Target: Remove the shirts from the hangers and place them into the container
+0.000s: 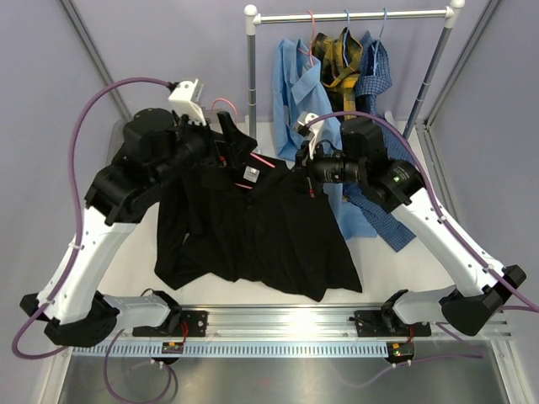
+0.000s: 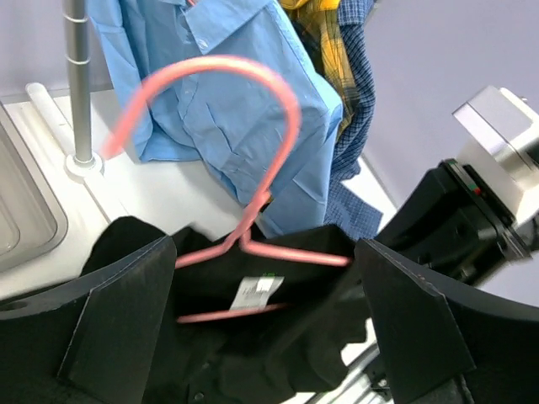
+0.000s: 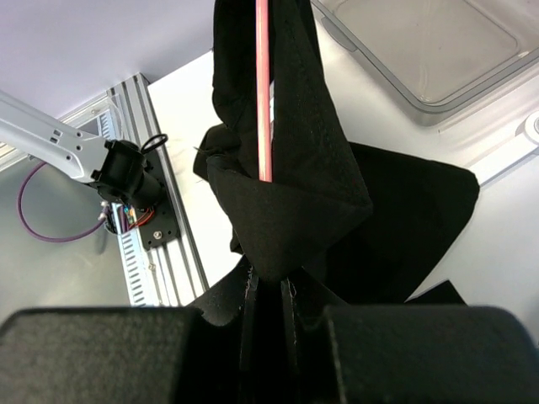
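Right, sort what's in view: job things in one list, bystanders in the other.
Job: black shirt, pink hanger, light blue shirt, plaid shirt, check shirt, container.
Just there: rail, base track.

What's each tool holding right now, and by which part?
The right tool is shut on the black shirt, pinching shoulder fabric draped over the pink hanger. The left tool is open, facing the hanger's neck, holding nothing.
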Controlling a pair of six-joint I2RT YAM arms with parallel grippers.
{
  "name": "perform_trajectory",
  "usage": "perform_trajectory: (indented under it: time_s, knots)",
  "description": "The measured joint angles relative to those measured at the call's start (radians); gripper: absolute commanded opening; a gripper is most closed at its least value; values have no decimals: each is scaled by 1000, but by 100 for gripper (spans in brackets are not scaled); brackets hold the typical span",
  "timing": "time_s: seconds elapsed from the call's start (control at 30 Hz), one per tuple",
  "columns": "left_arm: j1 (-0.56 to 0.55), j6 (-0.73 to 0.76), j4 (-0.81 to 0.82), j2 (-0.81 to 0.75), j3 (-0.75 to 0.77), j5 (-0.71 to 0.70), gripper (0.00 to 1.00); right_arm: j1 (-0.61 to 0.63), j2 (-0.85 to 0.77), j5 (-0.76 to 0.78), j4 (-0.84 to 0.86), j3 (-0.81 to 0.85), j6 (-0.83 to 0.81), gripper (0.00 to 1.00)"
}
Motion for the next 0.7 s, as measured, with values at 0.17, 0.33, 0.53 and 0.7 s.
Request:
perform_trajectory:
  time_s: [0.17,0.33,0.53,0.7]
  knots:
    - [-56,53,8,77,37,-100,82,10,16,14,0,0,0,0]
    - [-62,103,25,102,54,-158,67,21,18,21,0,0,0,0]
    - [-74,137,31,118,52,-184,27,22,19,27,0,0,0,0]
    - [-73,182,32,117,30,-228,0,22,27,43,0,6,0,0]
